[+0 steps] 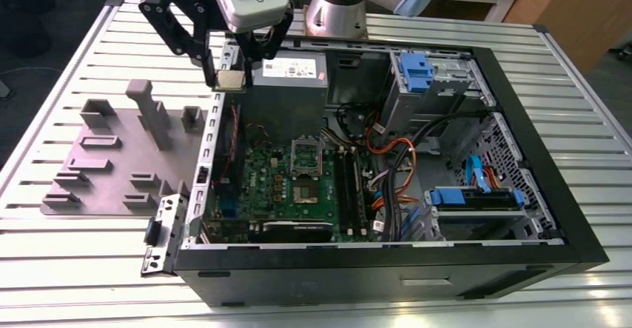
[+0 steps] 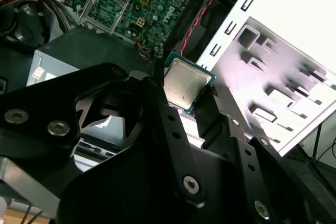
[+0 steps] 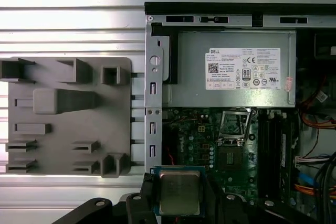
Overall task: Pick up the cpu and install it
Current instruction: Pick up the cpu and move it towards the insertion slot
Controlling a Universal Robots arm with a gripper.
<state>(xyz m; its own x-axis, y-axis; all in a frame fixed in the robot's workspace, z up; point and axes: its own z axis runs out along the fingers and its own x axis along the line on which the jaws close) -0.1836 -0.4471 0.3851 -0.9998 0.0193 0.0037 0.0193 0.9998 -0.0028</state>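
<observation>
The cpu (image 1: 231, 81), a small square chip with a silvery top, hangs above the open computer case's wall on the exterior view's left. My gripper (image 1: 231, 84) is shut on it, one black finger on each side. In both wrist views the cpu (image 2: 186, 85) (image 3: 178, 192) sits flat between the fingers (image 2: 157, 90). Lower down in the case lies the green motherboard (image 1: 281, 187). Its socket (image 1: 304, 192) (image 3: 231, 158) is uncovered, and the silver socket frame (image 3: 234, 124) (image 2: 107, 6) is swung up.
A grey box with a white label (image 1: 286, 76) (image 3: 231, 72) sits inside the case beside the gripper. A grey slotted fixture plate (image 1: 109, 158) (image 3: 63, 116) lies on the ribbed metal table outside the case. Cables and blue drive bays (image 1: 474, 195) crowd the case's other half.
</observation>
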